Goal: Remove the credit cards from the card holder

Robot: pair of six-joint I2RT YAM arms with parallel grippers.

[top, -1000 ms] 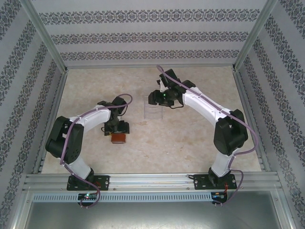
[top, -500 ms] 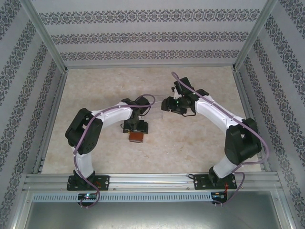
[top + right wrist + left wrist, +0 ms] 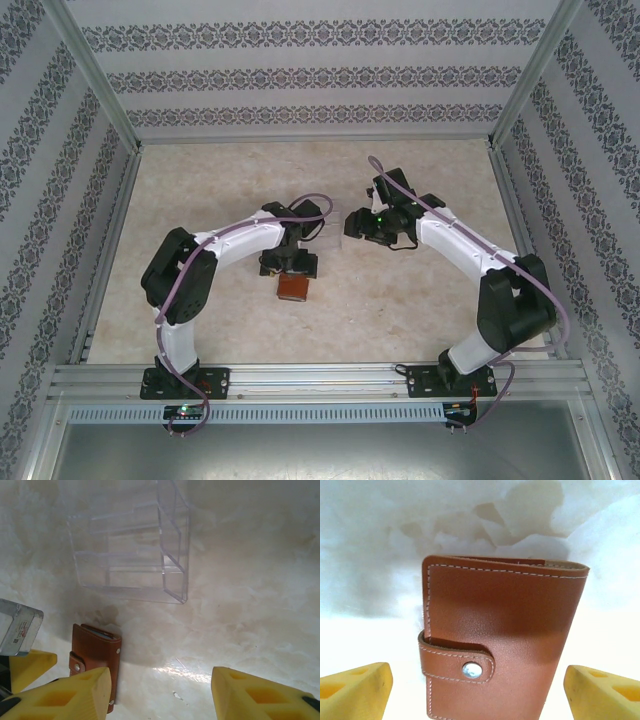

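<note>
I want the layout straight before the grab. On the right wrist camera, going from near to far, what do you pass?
right gripper → card holder → clear plastic tray

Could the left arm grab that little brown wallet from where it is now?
Probably yes. The left gripper hangs right over the card holder, its yellow fingers open on either side with a gap on each. Nothing lies between them and the holder.

Left wrist view is overexposed, the table (image 3: 370, 540) washed white behind the card holder (image 3: 500, 630); a glare patch, perhaps a lamp's, sits lower centre of right wrist view.
</note>
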